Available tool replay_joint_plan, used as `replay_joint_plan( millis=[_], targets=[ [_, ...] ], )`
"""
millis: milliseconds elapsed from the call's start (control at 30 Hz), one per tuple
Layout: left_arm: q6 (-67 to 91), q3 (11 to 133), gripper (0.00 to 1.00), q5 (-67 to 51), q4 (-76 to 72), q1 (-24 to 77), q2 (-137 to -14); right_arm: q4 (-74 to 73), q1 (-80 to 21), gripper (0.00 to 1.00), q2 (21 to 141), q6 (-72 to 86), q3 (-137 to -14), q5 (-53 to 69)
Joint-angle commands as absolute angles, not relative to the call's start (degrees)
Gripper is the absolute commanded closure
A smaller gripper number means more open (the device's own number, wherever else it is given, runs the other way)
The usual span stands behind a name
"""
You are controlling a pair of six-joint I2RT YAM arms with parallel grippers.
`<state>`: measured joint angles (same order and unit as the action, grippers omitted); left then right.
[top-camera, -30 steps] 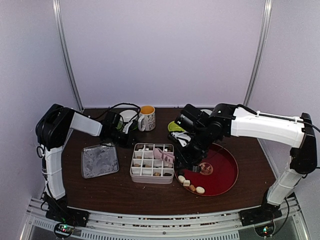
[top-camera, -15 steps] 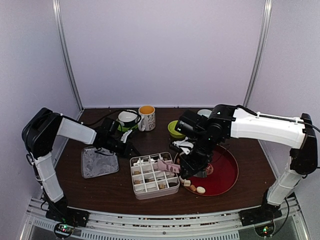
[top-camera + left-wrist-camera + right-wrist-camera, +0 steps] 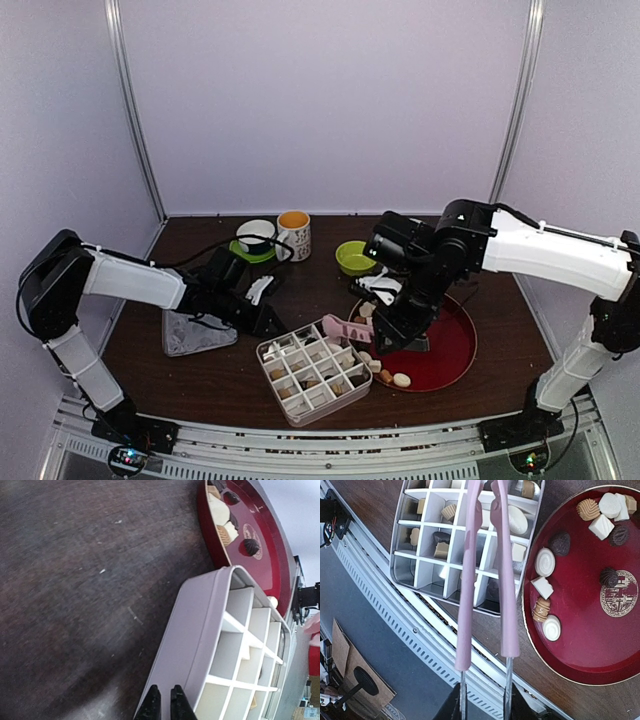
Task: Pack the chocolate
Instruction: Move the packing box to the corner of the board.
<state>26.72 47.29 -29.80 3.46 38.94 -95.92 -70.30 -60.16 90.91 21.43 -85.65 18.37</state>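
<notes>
Right claw (image 3: 482, 700) clamps the tongs (image 3: 485, 580) over the tin (image 3: 396, 555) ahead. Chocolate (image 3: 544, 561) lies in its cells and on the plate (image 3: 590, 650) beside. Left claw (image 3: 164, 700) is narrow at the tin's wall, its grip unclear.

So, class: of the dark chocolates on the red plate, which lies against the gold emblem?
The dark ridged piece overlapping the edge of the gold emblem on the red plate. The other dark ones sit on plain red, clear of it.

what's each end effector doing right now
left end effector: almost closed at the tin wall; whether it grips cannot be told
right end effector: closed on the pink tongs
</notes>
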Motion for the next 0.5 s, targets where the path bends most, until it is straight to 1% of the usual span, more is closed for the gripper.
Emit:
replay_joint_plan(
  millis=[0,100,233,300,333,400,467],
  targets=[
    [25.96,46.58,0.89,-23.49,5.97,39.76,-92.16,-66.88,-60.6,0.76,87.46,24.2,-83.5,15.53],
    [24.1,47.62,0.85,-20.47,8.72,39.81,-90.15,-65.27,-60.58,0.76,86.1,25.41,-82.04,15.15],
    [22.22,48.03,0.75,-15.86,11.48,39.81,-86.12,-64.89,-60.58,0.76,84.85,25.93,-81.25,13.69],
    [21.56,47.91,0.72,-14.23,11.84,39.81,-84.38,-64.88,-60.5,0.76,84.29,26.04,-81.05,12.58],
    [21.34,47.9,0.68,-13.5,11.98,39.81,-83.53,-64.87,-60.47,0.76,84.03,26.14,-80.99,11.82],
    [20.94,47.76,0.56,-12.22,11.65,39.81,-81.92,-64.67,-60.28,0.76,83.58,26.34,-80.91,10.84],
    [21.02,47.48,0.38,-10.69,11.1,39.81,-80.4,-64.44,-60.06,0.76,82.97,26.43,-80.75,10.06]
  ],
)
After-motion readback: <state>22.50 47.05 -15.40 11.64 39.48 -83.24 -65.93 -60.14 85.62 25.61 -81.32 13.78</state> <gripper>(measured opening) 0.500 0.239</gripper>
